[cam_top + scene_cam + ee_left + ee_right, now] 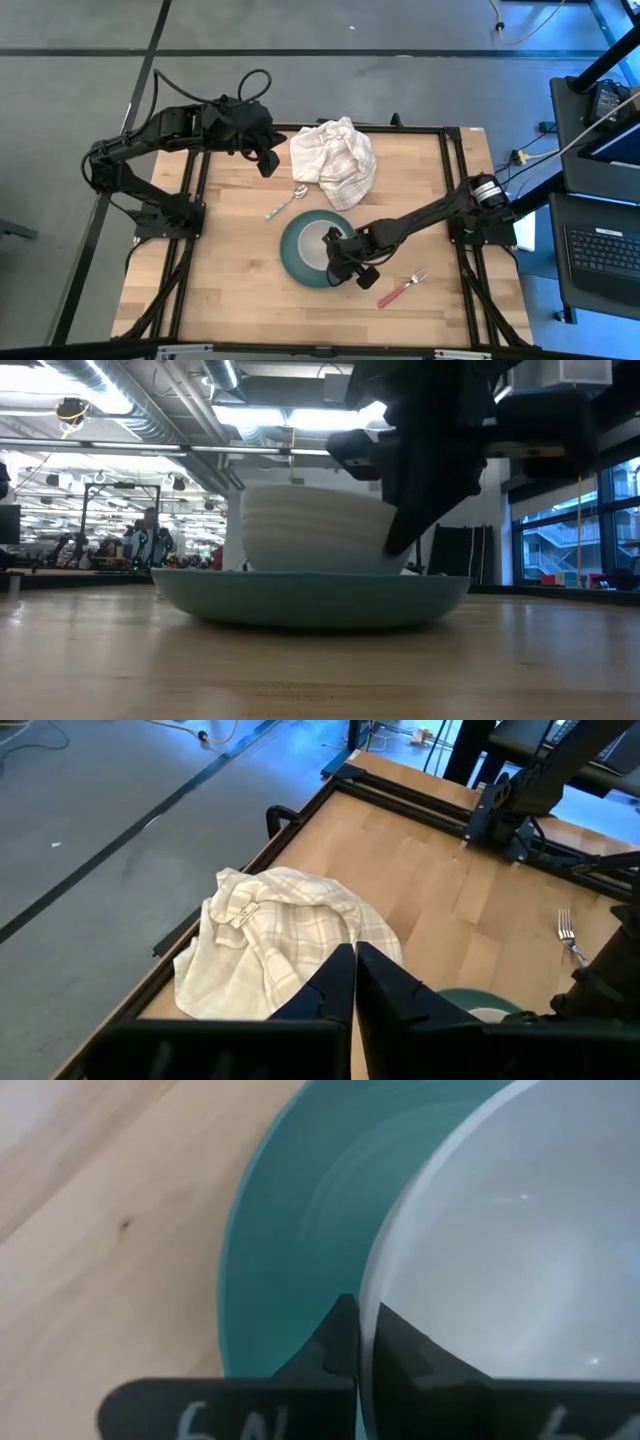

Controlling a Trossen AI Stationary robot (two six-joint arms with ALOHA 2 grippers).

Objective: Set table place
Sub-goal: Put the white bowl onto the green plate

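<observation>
The round teal plate (296,262) lies on the table (230,270) near its middle. The white bowl (316,240) stands in the plate, upright in the low view (310,530). My right gripper (338,246) is shut on the bowl's rim at its right side. My left gripper (268,164) hangs shut and empty over the far left of the table, beside the white checked cloth (335,160). The metal spoon (287,201) lies flat just beyond the plate. The red-handled fork (402,288) lies flat to the right of the plate. My right gripper pinches the bowl's rim (372,1285) on the bowl's right side, one finger inside the bowl and one outside over the plate. The fingers come from above, slanting in from the table's right. The bowl stands upright with its base in the plate (300,595).
The crumpled cloth (270,940) lies at the table's far edge. Black frame rails (455,180) run along the table's edges. Bare wood shows to the left of the plate and along the near edge.
</observation>
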